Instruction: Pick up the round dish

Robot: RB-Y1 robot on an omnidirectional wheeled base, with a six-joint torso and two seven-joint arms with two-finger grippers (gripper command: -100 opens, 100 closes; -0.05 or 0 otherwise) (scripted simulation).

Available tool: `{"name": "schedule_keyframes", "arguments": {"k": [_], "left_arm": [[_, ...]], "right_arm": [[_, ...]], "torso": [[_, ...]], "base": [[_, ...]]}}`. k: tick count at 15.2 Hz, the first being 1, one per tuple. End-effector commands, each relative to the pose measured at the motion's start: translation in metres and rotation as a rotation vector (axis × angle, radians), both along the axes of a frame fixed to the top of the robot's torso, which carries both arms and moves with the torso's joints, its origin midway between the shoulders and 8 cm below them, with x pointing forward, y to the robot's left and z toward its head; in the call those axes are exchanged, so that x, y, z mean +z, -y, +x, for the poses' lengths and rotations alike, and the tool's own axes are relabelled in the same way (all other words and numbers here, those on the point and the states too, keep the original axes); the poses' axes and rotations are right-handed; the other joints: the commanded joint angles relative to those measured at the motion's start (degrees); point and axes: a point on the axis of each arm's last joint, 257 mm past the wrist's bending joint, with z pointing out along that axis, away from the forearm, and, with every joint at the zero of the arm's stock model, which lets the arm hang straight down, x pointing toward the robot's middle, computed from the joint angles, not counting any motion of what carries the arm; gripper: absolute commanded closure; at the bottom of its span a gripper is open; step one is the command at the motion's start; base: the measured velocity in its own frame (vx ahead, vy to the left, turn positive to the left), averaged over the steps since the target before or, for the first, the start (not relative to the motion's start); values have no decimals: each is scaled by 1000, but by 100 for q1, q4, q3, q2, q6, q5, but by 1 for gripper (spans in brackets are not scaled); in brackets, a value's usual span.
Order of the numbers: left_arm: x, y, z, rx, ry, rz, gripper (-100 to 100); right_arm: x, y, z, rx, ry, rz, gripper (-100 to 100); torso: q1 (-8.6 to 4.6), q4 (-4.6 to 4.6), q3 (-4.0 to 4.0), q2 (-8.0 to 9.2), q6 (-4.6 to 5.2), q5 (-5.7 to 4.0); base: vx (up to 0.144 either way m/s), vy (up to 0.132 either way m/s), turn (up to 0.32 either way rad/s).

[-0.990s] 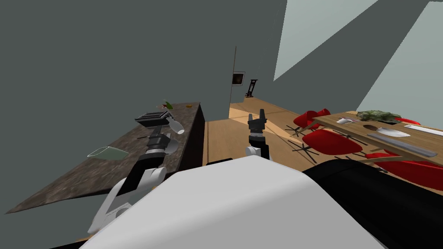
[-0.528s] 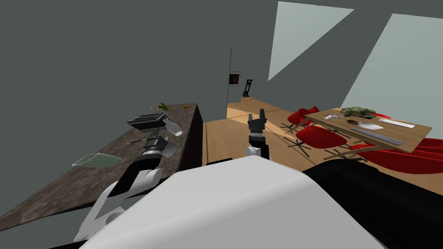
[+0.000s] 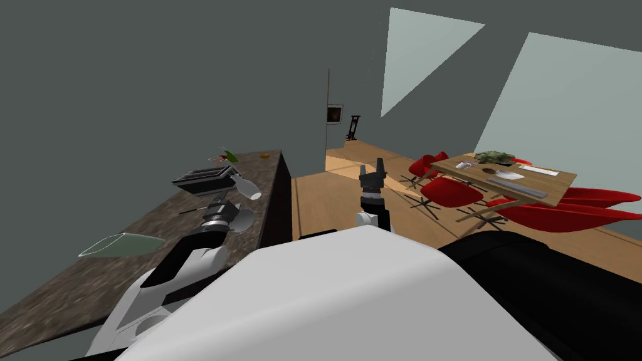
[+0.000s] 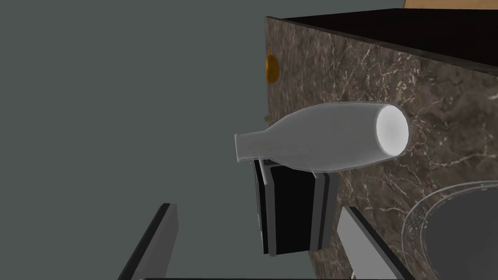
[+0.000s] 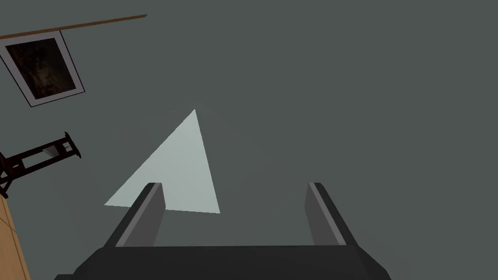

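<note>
The round dish [image 3: 244,219] is a shallow grey plate with a patterned rim, lying on the dark marble counter [image 3: 94,276]. In the left wrist view the dish [image 4: 457,228] sits just outside one finger, not between the two. My left gripper [image 3: 220,203] hovers low over the counter beside the dish, open and empty [image 4: 257,243]. Ahead of it a white bottle [image 4: 330,136] stands upright by a black toaster [image 4: 292,214]. My right gripper [image 3: 372,170] is held up in front of my chest over the floor, open and empty [image 5: 233,204].
A clear glass tray [image 3: 119,245] lies nearer on the counter. A small orange thing [image 4: 271,68] and a green-and-red item [image 3: 227,155] sit at the counter's far end. To the right stand a wooden dining table [image 3: 552,185] and red chairs [image 3: 454,191] on wood floor.
The whole head picture has shifted, so my body has moved: counter items slid down and left, and the dining table drifted left. My left gripper stays beside the dish; the right arm holds still.
</note>
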Motion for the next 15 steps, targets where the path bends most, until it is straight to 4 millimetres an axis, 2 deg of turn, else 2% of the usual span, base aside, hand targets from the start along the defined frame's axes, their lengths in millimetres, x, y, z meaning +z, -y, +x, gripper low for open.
{"name": "schedule_keyframes", "arguments": {"k": [1, 3, 5, 6, 8, 9, 11, 15], "left_arm": [[-7, -12, -5, 26, -38, -25, -100], [-15, -22, -10, 50, -73, -48, -100], [-22, -23, -12, 58, -99, -54, -100], [-25, -32, -17, 77, -116, -74, -100], [-31, -33, -18, 84, -140, -80, -100], [-34, -41, -23, 103, -158, -100, -100], [-40, -42, -25, 110, -179, -106, -100], [-54, -58, -39, 156, -244, -156, -100]], "right_arm": [[0, 0, 0, 0, 0, 0, 0], [0, 0, 0, 0, 0, 0, 0], [0, 0, 0, 0, 0, 0, 0], [0, 0, 0, 0, 0, 0, 0], [0, 0, 0, 0, 0, 0, 0], [0, 0, 0, 0, 0, 0, 0], [0, 0, 0, 0, 0, 0, 0], [0, 0, 0, 0, 0, 0, 0]], "torso": [[0, 0, 0, 0, 0, 0], [1, 0, 0, 0, 2, 0], [6, 0, 1, 3, 1, 1], [4, 1, 2, 3, -1, 1], [4, 0, 1, 2, 1, 1], [1, 0, 0, 0, -1, 0], [0, 0, 0, 0, 1, 0], [-1, 0, 0, 0, -1, 0]], "base": [[-1, 27, -122], [-7, 40, -173], [-11, 41, -108], [-8, 36, -120], [-4, 34, -87], [-3, 26, -122], [-5, 29, -99], [-7, 30, -110]]}}
